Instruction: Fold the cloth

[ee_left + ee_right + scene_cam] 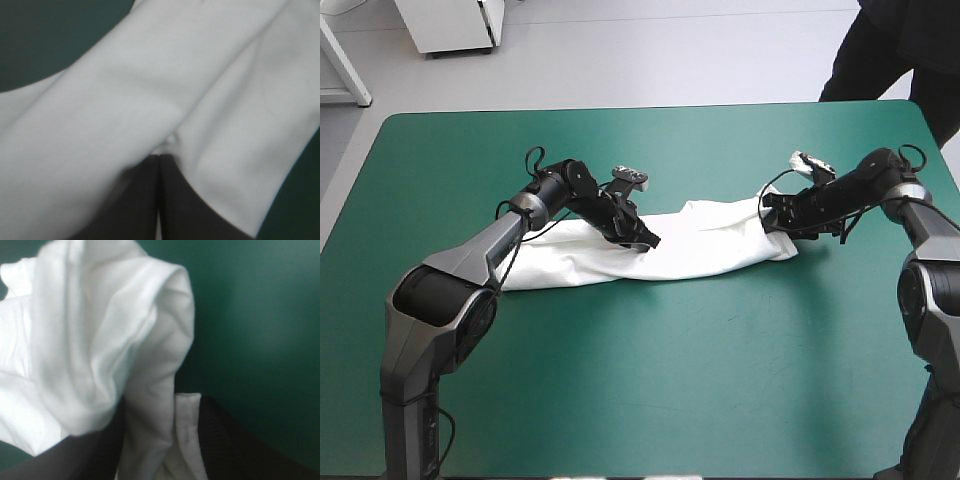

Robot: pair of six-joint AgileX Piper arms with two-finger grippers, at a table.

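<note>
On the table [640,380], the T-shirt [710,245] lies folded long

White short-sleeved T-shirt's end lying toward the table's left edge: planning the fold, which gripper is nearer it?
Left. The left gripper pinches the white T-shirt mid-length; the right gripper is part open around its opposite end.

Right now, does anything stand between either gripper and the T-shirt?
Nothing visible does. The left gripper pinches the T-shirt near its middle, the right gripper is at one end; only the left is shut on it.

High view looks down over the table [650,400]; both wrist views sit close on the T-shirt [710,245]
</note>
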